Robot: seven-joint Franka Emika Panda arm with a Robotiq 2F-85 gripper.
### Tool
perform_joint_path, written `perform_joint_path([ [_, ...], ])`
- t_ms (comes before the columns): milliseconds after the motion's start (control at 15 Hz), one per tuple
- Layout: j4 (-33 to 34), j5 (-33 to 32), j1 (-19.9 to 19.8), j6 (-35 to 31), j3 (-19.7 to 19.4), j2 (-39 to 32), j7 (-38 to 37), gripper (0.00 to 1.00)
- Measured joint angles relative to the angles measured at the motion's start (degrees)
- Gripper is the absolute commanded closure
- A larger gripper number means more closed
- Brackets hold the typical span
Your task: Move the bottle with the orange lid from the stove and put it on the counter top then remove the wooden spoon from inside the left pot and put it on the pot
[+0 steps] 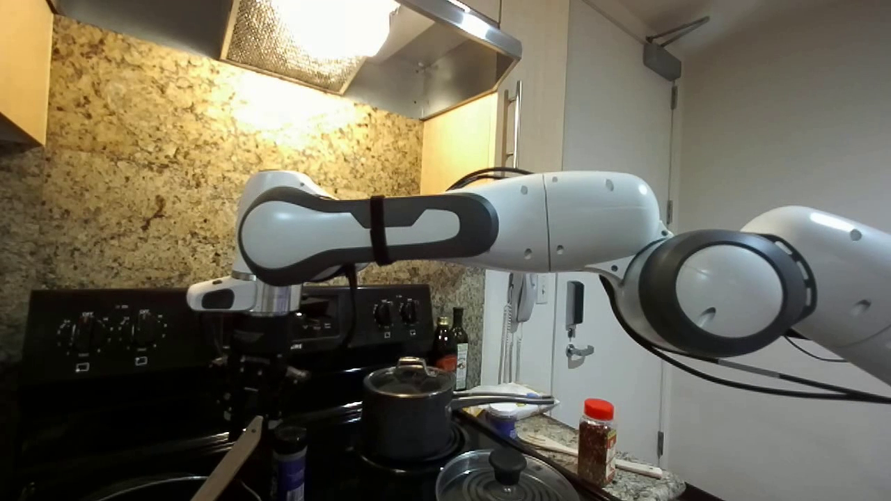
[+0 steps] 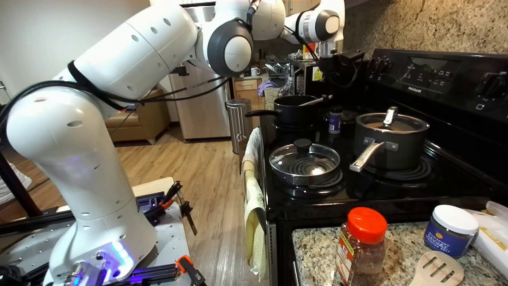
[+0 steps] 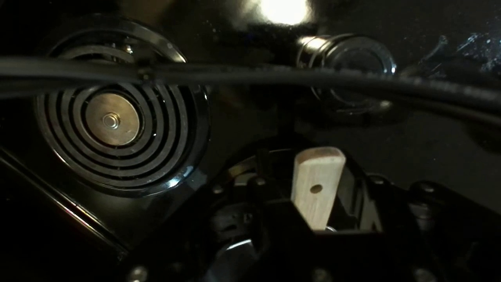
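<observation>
Wooden spoon: in an exterior view, the flat handle slants up from the bottom edge, its free end just below the end effector; too dark here to read the jaws.
Bottle with the orange lid: upright on the tabletop, so its move looks done; probably rigid, best held around the body.
Left pot: in an exterior view, it stands on the stove with the wooden spoon leaning inside, handle out past the rim, lower end hidden; lifting along the handle should keep that end from catching.
Blue-labelled bottle: upright on the stove near the pot, a knock risk if the handle swings.
Handle end: in the wrist view, broad face and hole showing, lined up with the space between the jaws, which stand apart; a gap shows on one side of the wood. Whether it reaches up between them, I cannot tell.
Bare wood: should be light, stiff and not very slippery; a pinch across the narrow edges below the hole seems best, though it may pivot.
</observation>
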State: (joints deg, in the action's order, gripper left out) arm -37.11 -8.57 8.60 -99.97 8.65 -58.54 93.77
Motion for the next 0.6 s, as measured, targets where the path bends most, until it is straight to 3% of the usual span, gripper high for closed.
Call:
perform_joint_path([
  [67, 0.0, 0.0, 0.0, 0.0, -0.1, 0.0, -0.2, 0.91],
  [133, 0.0, 0.0, 0.1, 0.0, -0.2, 0.0, -0.4, 0.90],
  [200, 0.0, 0.0, 0.1, 0.0, -0.3, 0.0, -0.5, 0.61],
  [267, 0.1, 0.0, 0.2, 0.0, -0.5, 0.0, -0.5, 0.46],
  [600, 0.1, 0.0, 0.3, 0.0, -1.1, 0.0, -0.5, 0.16],
])
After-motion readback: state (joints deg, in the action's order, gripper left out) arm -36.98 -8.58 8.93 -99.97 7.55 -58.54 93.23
